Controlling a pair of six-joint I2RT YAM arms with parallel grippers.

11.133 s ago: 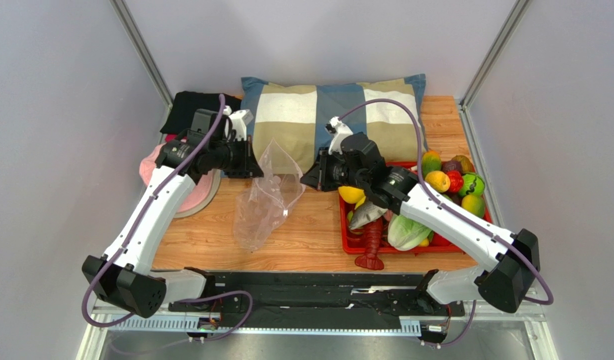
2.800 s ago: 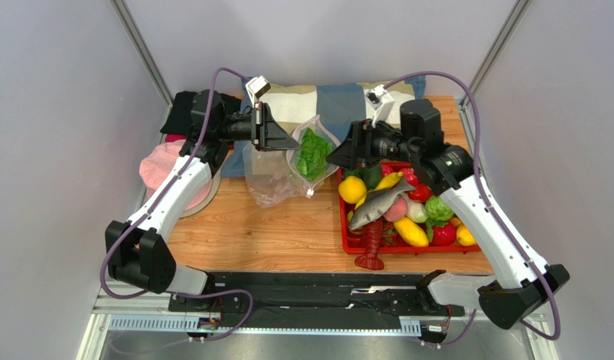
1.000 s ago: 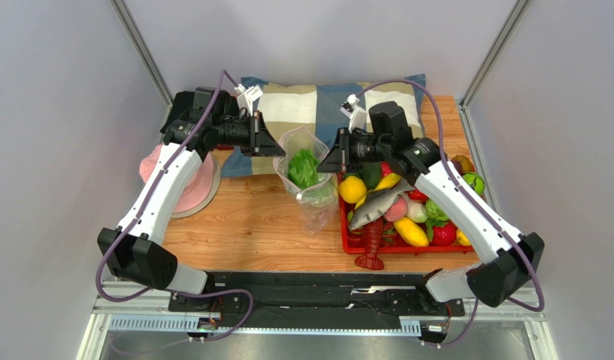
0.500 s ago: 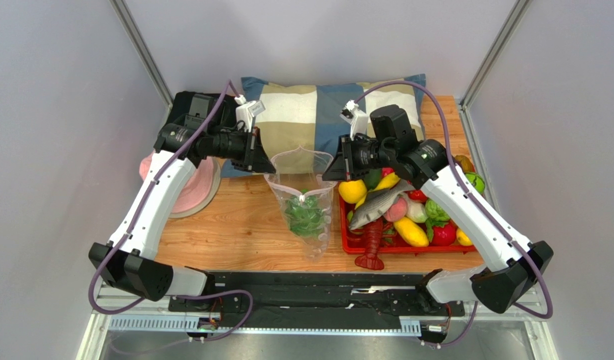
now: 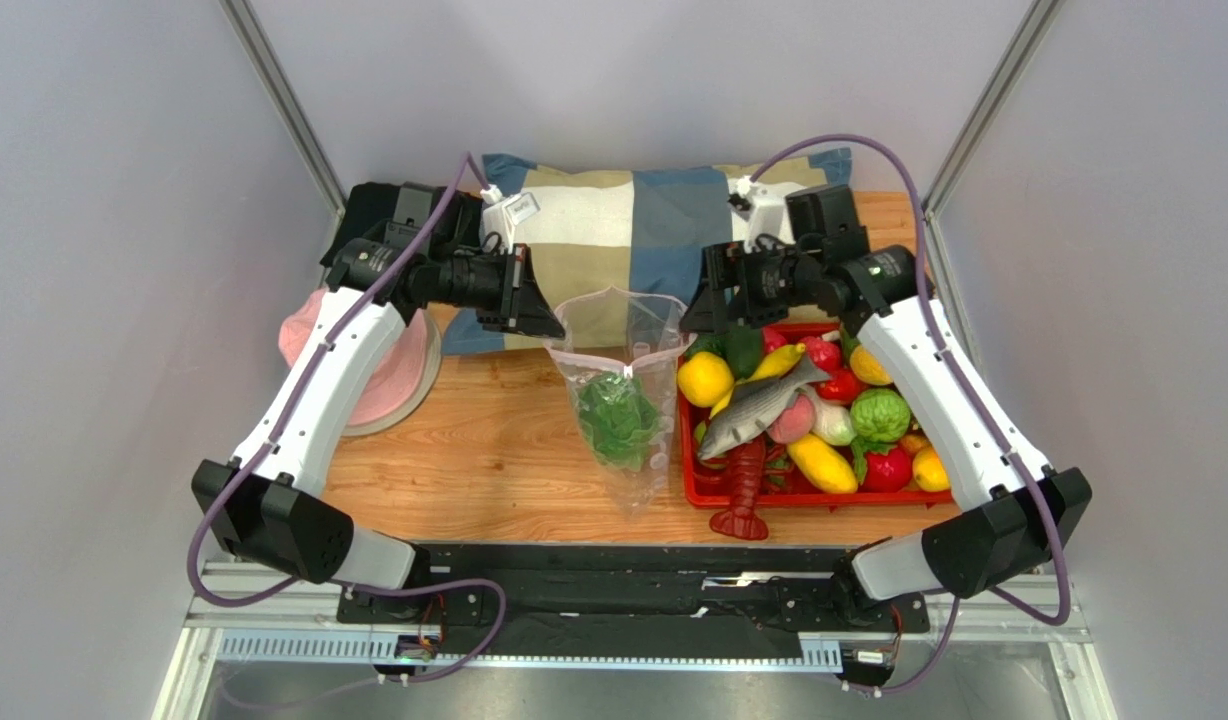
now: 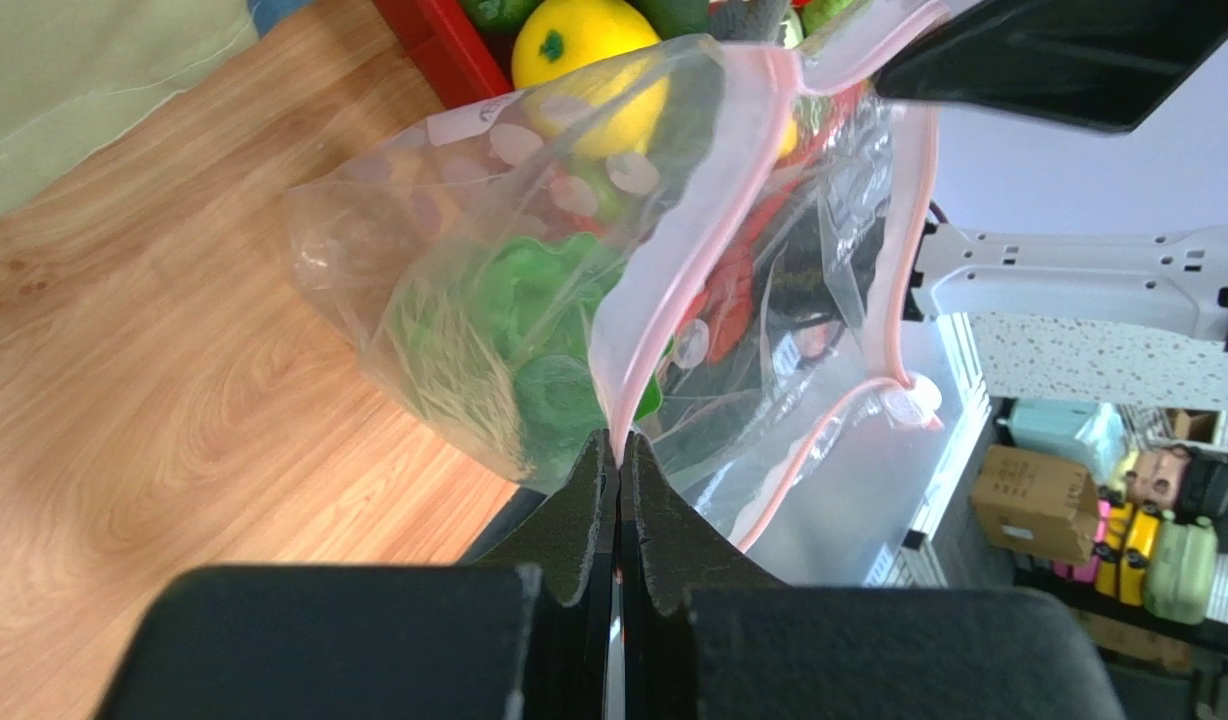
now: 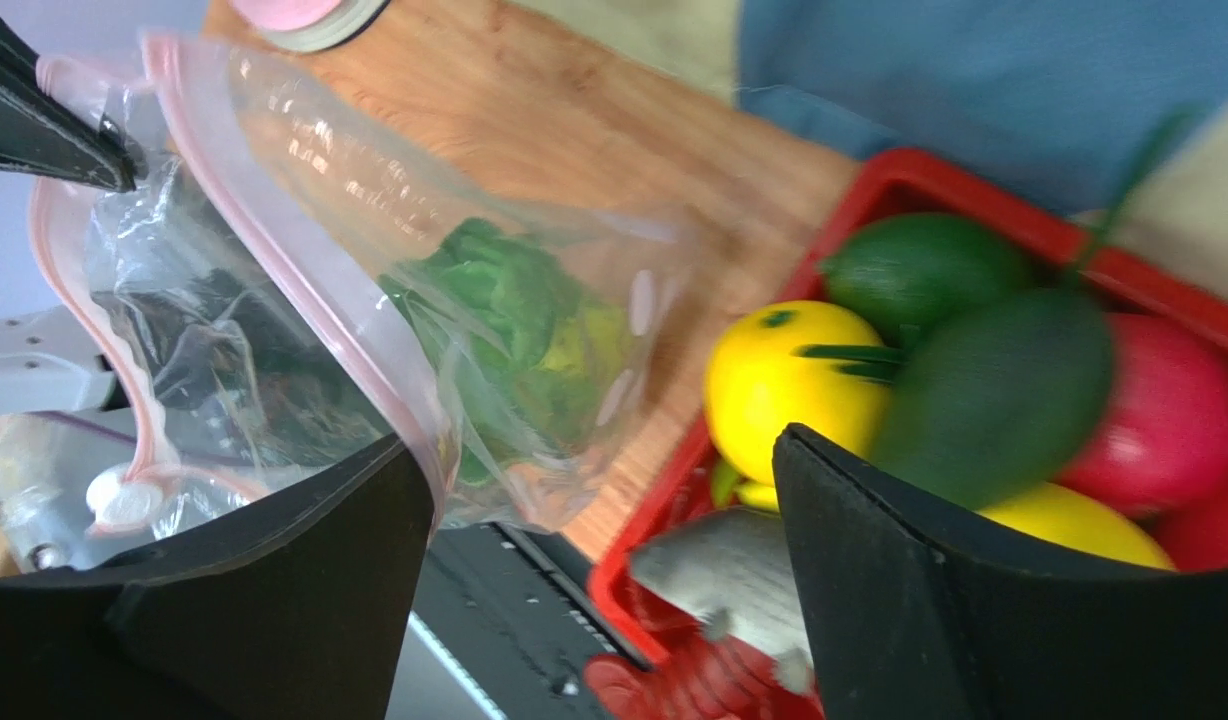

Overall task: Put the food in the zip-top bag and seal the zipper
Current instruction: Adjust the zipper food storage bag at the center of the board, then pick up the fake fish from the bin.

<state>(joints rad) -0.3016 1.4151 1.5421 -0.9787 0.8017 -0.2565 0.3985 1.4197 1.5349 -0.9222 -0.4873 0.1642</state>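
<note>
The clear dotted zip-top bag [image 5: 623, 375] hangs over the wooden table with its mouth up. A green lettuce head [image 5: 616, 416] lies inside it. My left gripper [image 5: 551, 321] is shut on the bag's left rim, and in the left wrist view [image 6: 620, 447] it pinches the pink zipper [image 6: 677, 263]. My right gripper [image 5: 706, 311] stands open just right of the bag. In the right wrist view [image 7: 598, 450] nothing sits between its fingers, though the zipper [image 7: 282, 240] brushes the left finger. More food fills the red tray [image 5: 692, 483]: a grey fish [image 5: 755, 408] and a dark avocado [image 7: 996, 393].
A checked pillow [image 5: 650, 225] lies behind the bag. A pink hat [image 5: 383, 372] and black cloth [image 5: 368, 210] sit at the back left. A lemon [image 5: 706, 378] and a red lobster toy [image 5: 745, 492] lie at the tray's near-left side.
My right gripper has opened, let go of the bag's right rim and drawn back to the right. The bag now hangs from the left gripper alone, and the lettuce still lies inside.
</note>
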